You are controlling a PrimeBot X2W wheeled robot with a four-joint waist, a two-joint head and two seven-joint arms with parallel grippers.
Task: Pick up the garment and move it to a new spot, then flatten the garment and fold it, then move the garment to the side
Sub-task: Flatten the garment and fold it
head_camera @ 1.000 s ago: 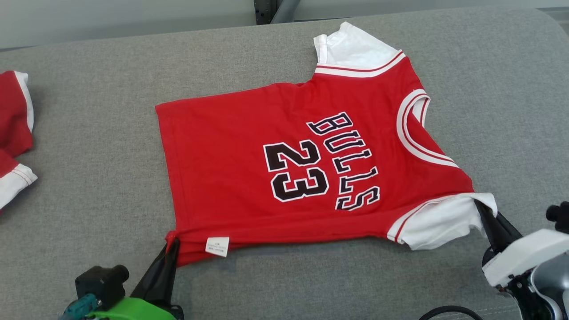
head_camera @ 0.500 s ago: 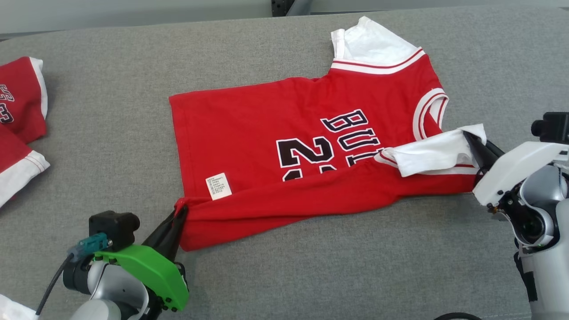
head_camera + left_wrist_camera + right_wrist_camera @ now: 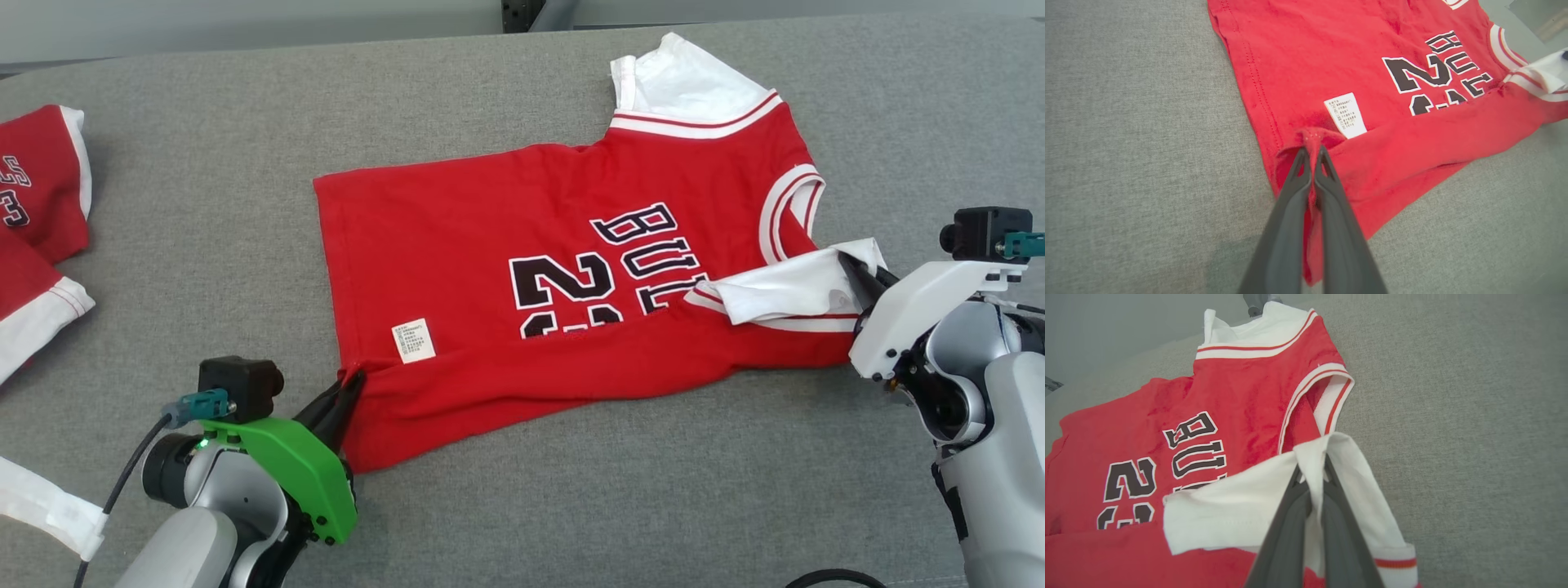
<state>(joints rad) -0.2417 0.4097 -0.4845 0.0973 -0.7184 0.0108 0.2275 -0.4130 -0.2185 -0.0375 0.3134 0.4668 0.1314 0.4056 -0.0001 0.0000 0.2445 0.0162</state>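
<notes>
1. Two grippers hold the jersey (image 3: 531, 229), which lies mid-cushion (image 3: 204, 229) with its print up, collar to the right and near edge rolled over toward the far side.
2. The left gripper (image 3: 355, 377) is pinched fully closed on the near-left hem corner (image 3: 1310, 136), with red cloth bunched between its fingers (image 3: 1290, 212).
3. The right gripper (image 3: 845, 260) is clamped just as tight on the near sleeve (image 3: 784, 290), which is lifted over the print.
4. The step in hand looks like the first lengthwise fold, near side and sleeve in onto the middle.
5. To do it well, I'd say both arms should travel together toward the far side at equal height. The cloth between them should stay lightly taut so the crease runs straight.
6. Aim the near side and sleeve onto the middle of the print, short of the far sleeve (image 3: 678, 82).
7. Let go only once the cloth rests flat, since thin knit dropped from height will likely wrinkle.
8. A second jersey (image 3: 33, 212) lies at the left, well apart and probably no obstacle.
</notes>
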